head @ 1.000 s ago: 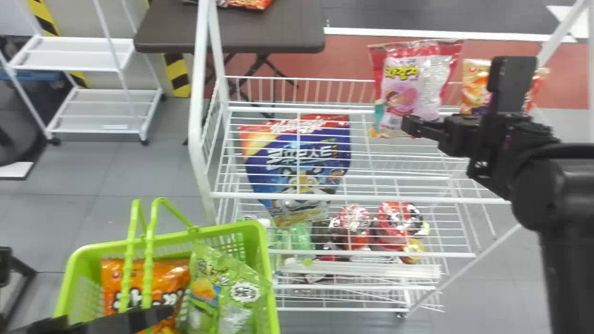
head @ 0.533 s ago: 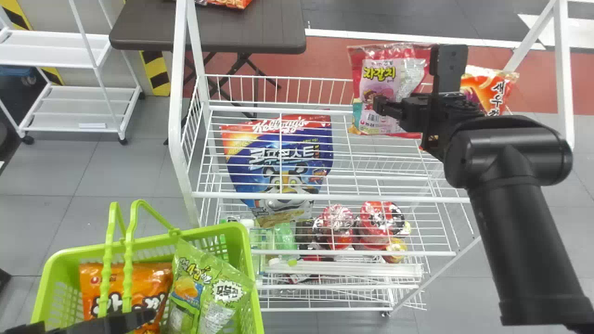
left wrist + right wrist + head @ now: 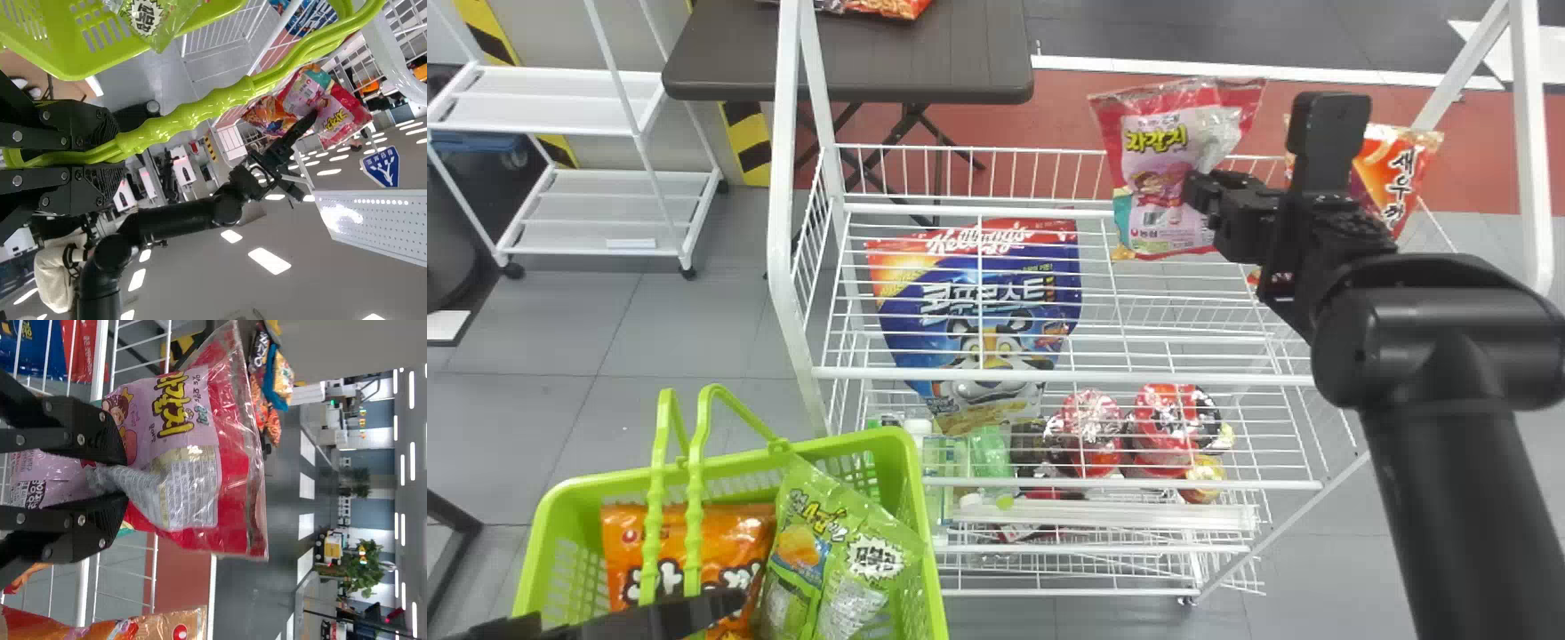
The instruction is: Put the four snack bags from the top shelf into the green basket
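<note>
Right hand (image 3: pixel 1197 192) has moved up in head view and pink snack bag (image 3: pixel 1158 156) has shifted slightly left along top shelf (image 3: pixel 960 211). Right hand pinches that bag's crumpled middle, near the shelf's far side, beside orange-red bag (image 3: pixel 1409 169). Left hand (image 3: pixel 725 606) grips basket handle (image 3: pixel 694 507). Orange bag (image 3: pixel 627 542), green bag (image 3: pixel 800 507) inside green basket (image 3: pixel 913 471).

Pink-and-red bag (image 3: pixel 1156 142), green basket (image 3: pixel 916 480), what seems a mostly blue pouch (image 3: pixel 987 311)
</note>
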### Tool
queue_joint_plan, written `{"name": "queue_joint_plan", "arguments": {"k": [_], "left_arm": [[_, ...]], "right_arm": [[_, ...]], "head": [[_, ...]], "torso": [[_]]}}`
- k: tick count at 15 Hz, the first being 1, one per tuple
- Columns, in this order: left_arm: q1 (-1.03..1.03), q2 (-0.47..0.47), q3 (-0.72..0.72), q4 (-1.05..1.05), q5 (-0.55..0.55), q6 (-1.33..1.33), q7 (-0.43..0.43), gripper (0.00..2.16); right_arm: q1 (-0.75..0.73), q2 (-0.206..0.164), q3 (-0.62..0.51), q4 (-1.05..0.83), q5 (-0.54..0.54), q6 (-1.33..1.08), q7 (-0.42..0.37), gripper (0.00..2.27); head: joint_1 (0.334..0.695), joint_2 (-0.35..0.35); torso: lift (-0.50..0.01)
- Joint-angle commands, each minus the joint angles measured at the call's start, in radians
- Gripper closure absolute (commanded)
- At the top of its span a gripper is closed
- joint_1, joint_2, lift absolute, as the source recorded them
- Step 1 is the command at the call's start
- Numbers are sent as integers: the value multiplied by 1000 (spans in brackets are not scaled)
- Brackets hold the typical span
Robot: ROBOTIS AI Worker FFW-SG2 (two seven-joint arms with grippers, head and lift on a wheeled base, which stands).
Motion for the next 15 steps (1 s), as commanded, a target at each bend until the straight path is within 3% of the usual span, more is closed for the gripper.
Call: {"name": "queue_joint_plan", "arguments": {"k": [1,3,8,11,15], "left_arm": [[0,0,0,0,-1,0,-10,2148],[-2,0,1,0,-1,0,-10,2148],[-3,0,0,0,-1,0,-10,2148],[-5,0,0,-2,-1,3,-10,2148],[-5,2,-5,-11,-1,12,-10,2148]], "right_arm": [[94,-2,-31,-163,-48,57,0,2246],[187,-2,-54,-332,-118,152,0,2246],[428,-16,-89,-772,-460,572,3,2246],[445,-18,-9,-829,-505,778,6,2246],[370,-7,189,-757,-540,833,-9,2246]], "head": [[695,-51],[695,-49],[695,-4],[695,119],[695,305]], "torso": [[0],[0],[0],[0],[0]]}}
